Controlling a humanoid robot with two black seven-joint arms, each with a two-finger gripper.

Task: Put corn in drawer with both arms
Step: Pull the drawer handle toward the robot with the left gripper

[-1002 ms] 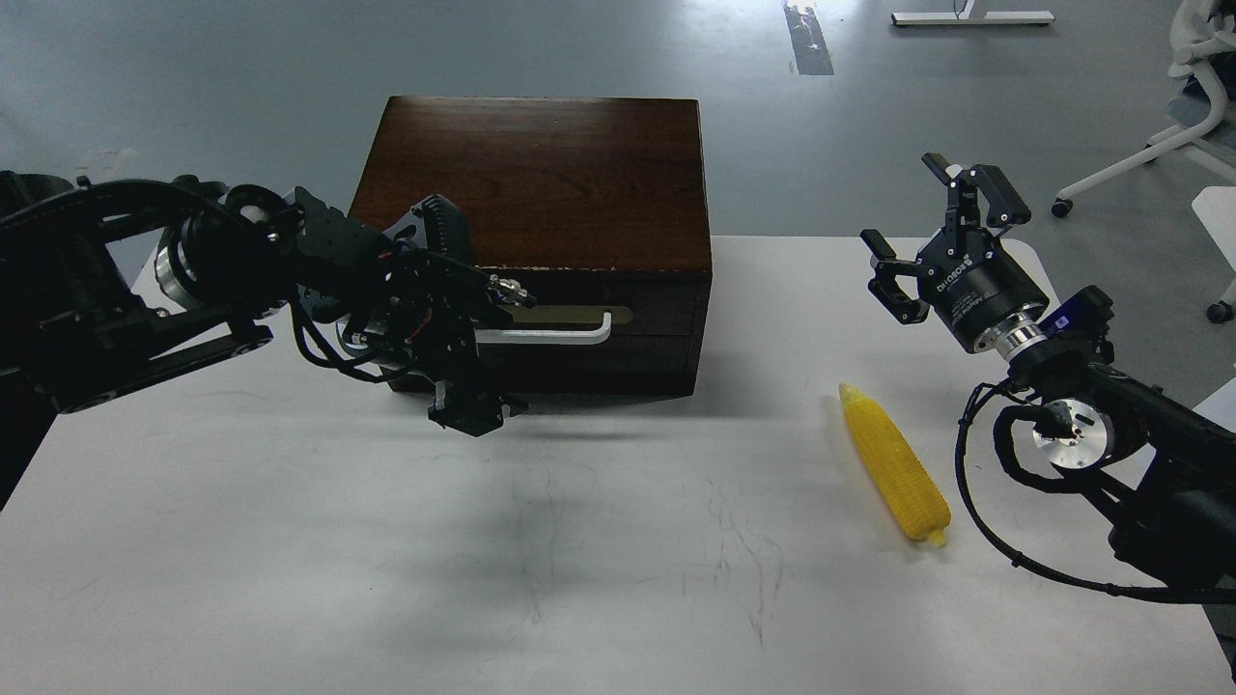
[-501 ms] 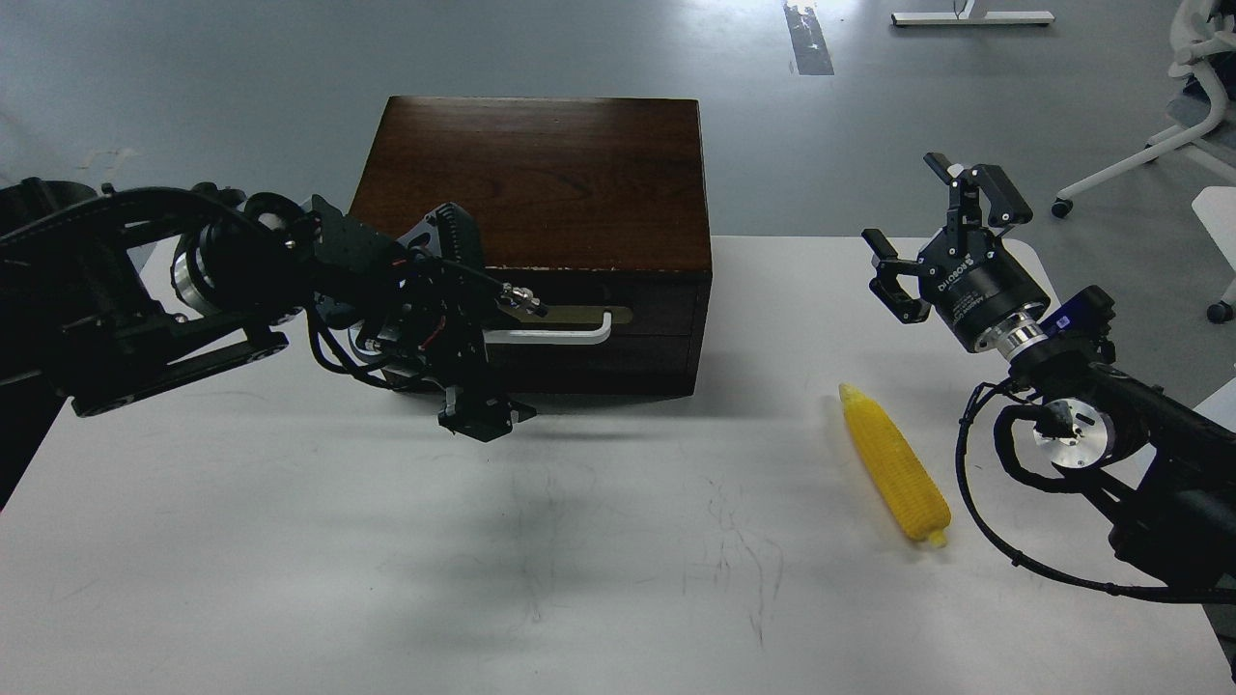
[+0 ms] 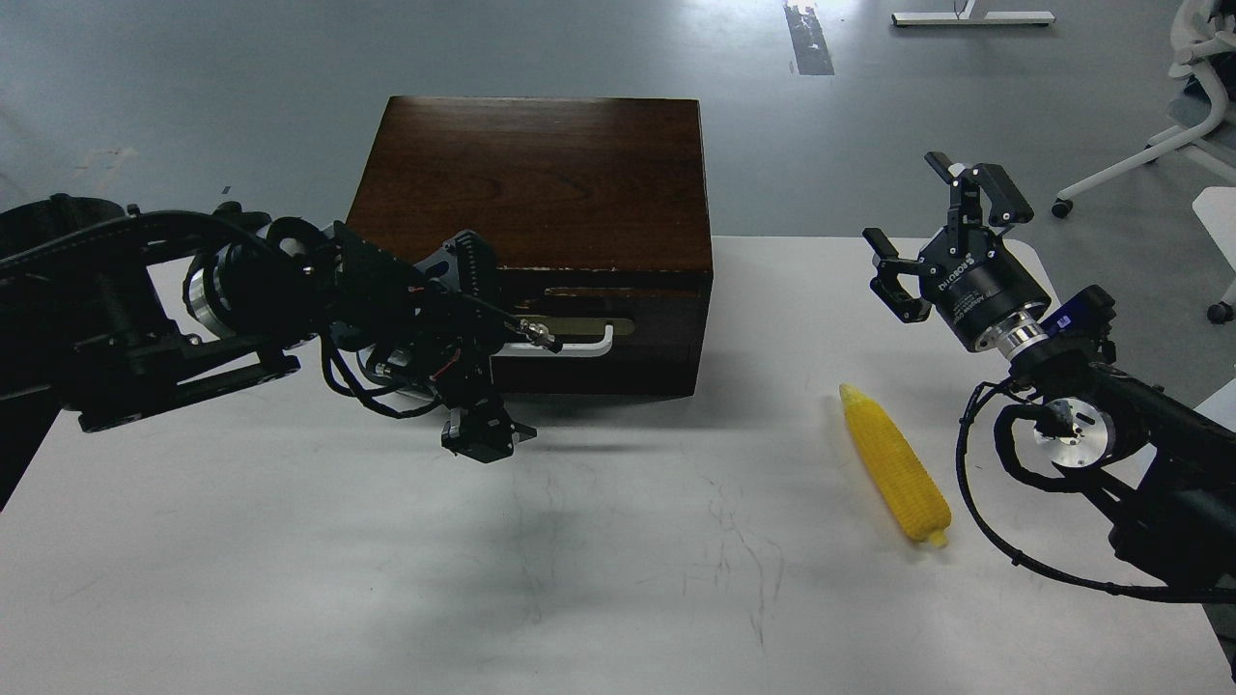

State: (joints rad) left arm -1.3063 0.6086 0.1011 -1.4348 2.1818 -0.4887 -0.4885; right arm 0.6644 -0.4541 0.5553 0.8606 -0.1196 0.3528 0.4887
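Observation:
The yellow corn (image 3: 893, 465) lies on the white table (image 3: 618, 560), right of the box, pale tip pointing away from me. The drawer (image 3: 637, 333) sits slightly open in the front of the dark wooden box (image 3: 541, 164); the right end of its white handle (image 3: 589, 345) shows. My left gripper (image 3: 480, 352) is open, one finger high and one low, right in front of the drawer's left half, hiding that end of the handle. I cannot tell if it touches the handle. My right gripper (image 3: 932, 235) is open and empty, held above the table behind the corn.
A white office chair (image 3: 1183, 125) and a white desk foot (image 3: 970, 16) stand on the grey floor beyond the table. The table's right edge runs just past my right arm. Bare tabletop lies between the box and the near edge.
My left gripper has moved right along the drawer front and covers more of the white handle. The right arm and the corn have not moved.

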